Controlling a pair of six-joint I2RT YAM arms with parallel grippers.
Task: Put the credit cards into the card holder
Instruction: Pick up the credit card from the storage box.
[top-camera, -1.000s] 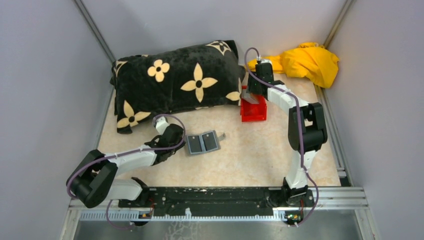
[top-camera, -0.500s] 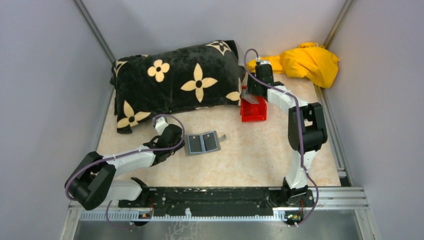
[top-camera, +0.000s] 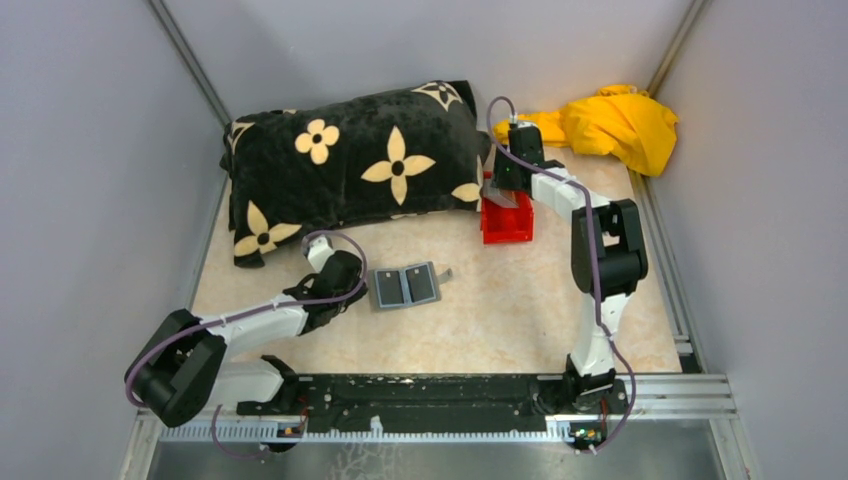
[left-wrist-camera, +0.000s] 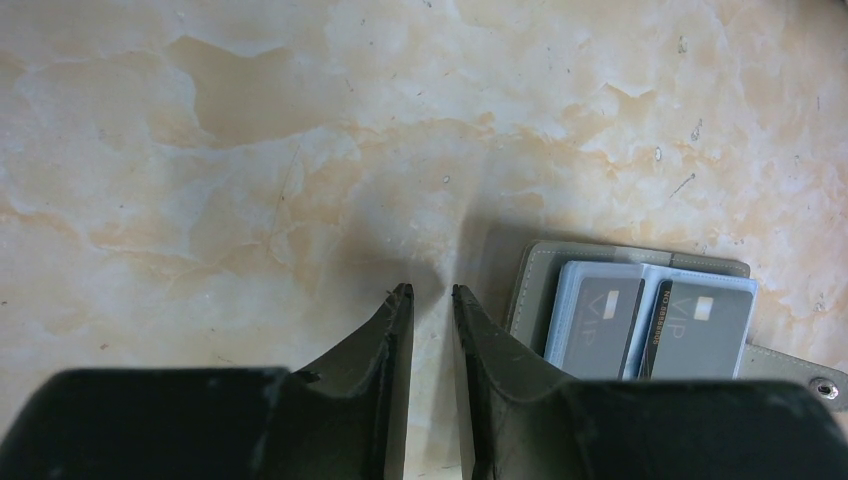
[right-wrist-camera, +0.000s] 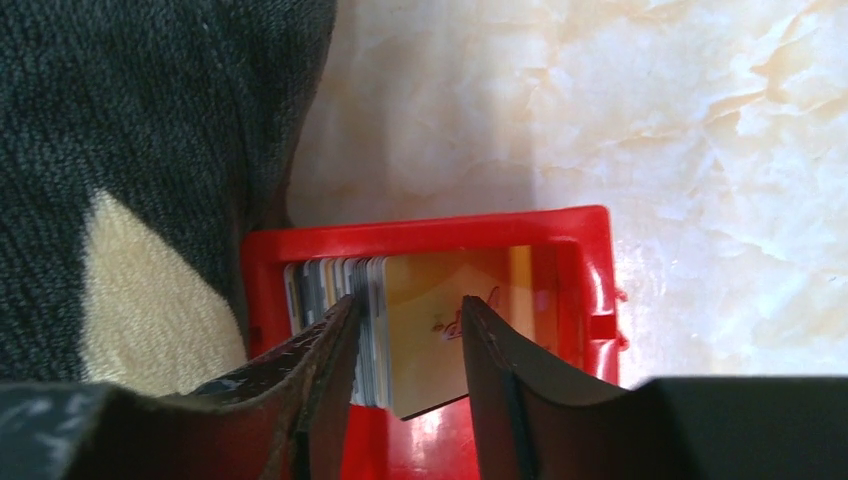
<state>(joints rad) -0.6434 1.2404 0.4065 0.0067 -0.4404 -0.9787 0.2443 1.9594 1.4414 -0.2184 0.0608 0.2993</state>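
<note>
Low at the left of the top view, the left gripper (left-wrist-camera: 428, 292) hangs over the table (left-wrist-camera: 200, 150), jaws a narrow slit apart with nothing between them. It is just left of the one card holder (left-wrist-camera: 600, 252), which lies open mid-frame with two dark cards (left-wrist-camera: 595, 328) in its sleeves. Further right, beside the one black pillow (top-camera: 350, 160), the right gripper (right-wrist-camera: 409, 300) reaches into the one red bin (right-wrist-camera: 430, 230). Its jaws straddle the upright credit cards (right-wrist-camera: 320, 280): several grey, packed too tightly to count, and one tan card (right-wrist-camera: 430, 275). Whether they pinch, I cannot tell. The step looks like fetching a card; next comes a firm pinch on one card and a straight lift. One yellow cloth (top-camera: 615, 125) sits upper right
</note>
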